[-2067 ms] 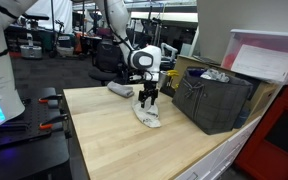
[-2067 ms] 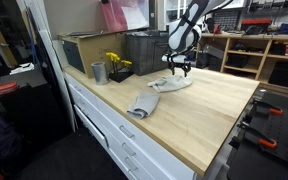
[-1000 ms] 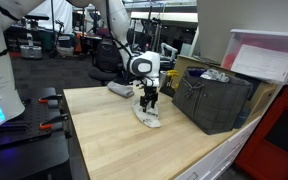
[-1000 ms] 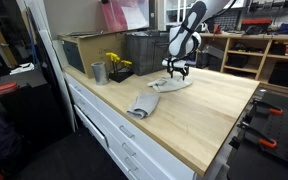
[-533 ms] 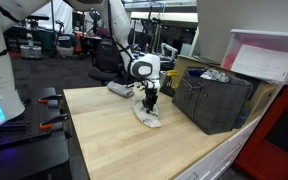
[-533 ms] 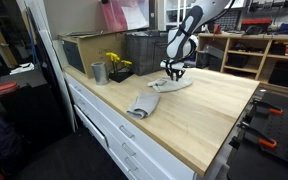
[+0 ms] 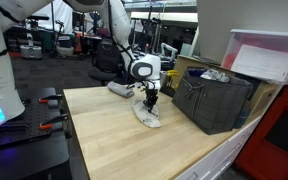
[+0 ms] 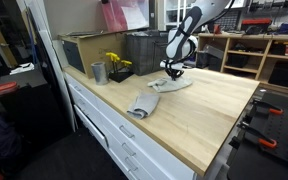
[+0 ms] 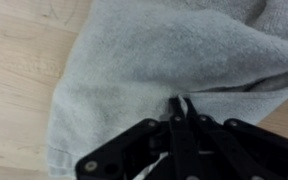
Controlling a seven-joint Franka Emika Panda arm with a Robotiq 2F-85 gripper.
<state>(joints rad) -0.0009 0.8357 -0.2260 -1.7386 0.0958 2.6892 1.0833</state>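
Lowered and drawn shut since the earlier frames, the black two-finger gripper pinches a small fold of the pale grey terry cloth, which lies on the light wooden tabletop beside the dark fabric bin.

Cloth cropped top, right; pincer base cropped below.

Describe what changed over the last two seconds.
The gripper dropped slightly onto the light grey towel. Its fingers closed from open and pinched a fold of the towel. The towel has not been lifted. The darker grey cloth and the dark fabric bin stayed where they were.
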